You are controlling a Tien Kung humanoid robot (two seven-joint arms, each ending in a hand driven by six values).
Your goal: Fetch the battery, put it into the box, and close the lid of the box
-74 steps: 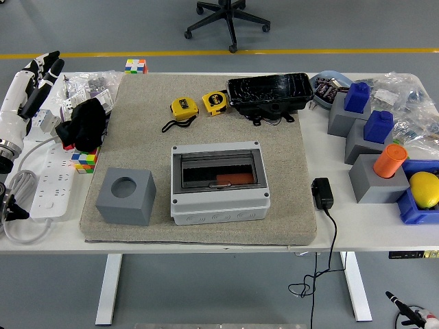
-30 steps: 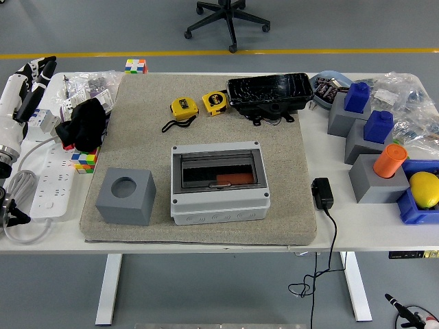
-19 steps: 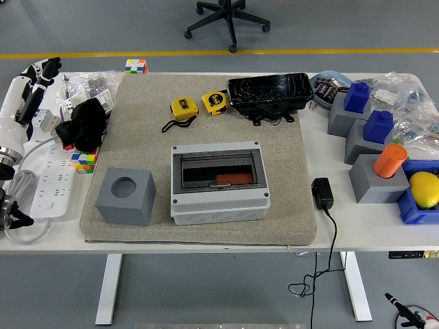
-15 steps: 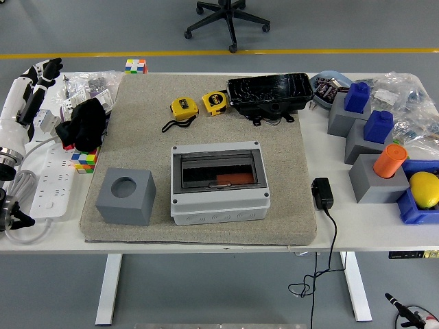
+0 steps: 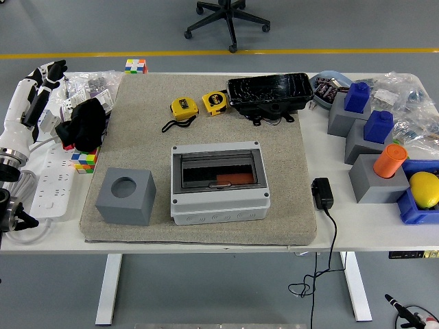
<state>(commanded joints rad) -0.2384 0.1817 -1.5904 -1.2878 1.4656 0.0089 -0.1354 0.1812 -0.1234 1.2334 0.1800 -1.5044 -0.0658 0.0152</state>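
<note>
Grey box (image 5: 219, 182) sits mid-mat, its clear lid down over an orange battery (image 5: 230, 180).
The robot's left hand (image 5: 46, 74) hovers at the table's far-left edge, fingers loosely extended, holding nothing (well apart from the box, beside a power strip (image 5: 49, 179)).

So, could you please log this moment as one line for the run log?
left hand: open, far-left table edge | right hand: bottom-right corner of view | box: lid shut, orange item inside | stage: task appears done

No print seems readable at this distance.
</note>
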